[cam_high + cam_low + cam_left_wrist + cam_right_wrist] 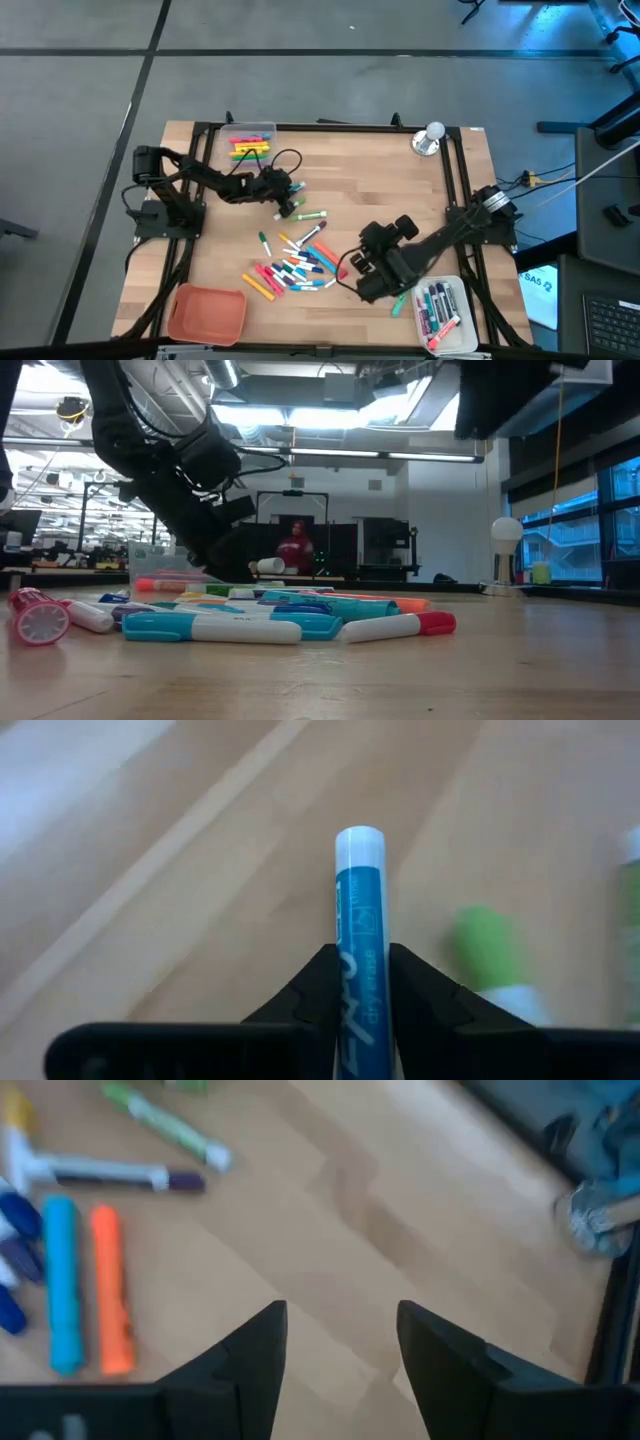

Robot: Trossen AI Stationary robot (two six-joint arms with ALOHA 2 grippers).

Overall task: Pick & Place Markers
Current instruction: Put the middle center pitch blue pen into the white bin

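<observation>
Several markers (292,266) in many colours lie loose on the wooden table's middle (230,622). Left of the middle, my left gripper (287,203) is low over the table and shut on a blue marker with a white end (358,890). A green marker (487,948) lies on the table just beside it. My right gripper (353,268) hangs open above the table, right of the pile, with nothing between its fingers (340,1330). In the right wrist view an orange marker (111,1285) and a blue one (61,1280) lie side by side ahead of it. My left gripper pinches the blue marker's barrel (357,960) between its two fingers (318,982), one on each long side. The fingers slant down toward the table and lie along the marker, whose white end (359,842) sticks out past the fingertips. I cannot tell whether the marker still touches the table.
A clear bin (251,141) with a few markers stands at the far left. A second clear bin (441,312) with markers is at the near right, and an orange tray (206,313) at the near left. A white bulb-shaped lamp on a silver base (430,139) sits at the far right.
</observation>
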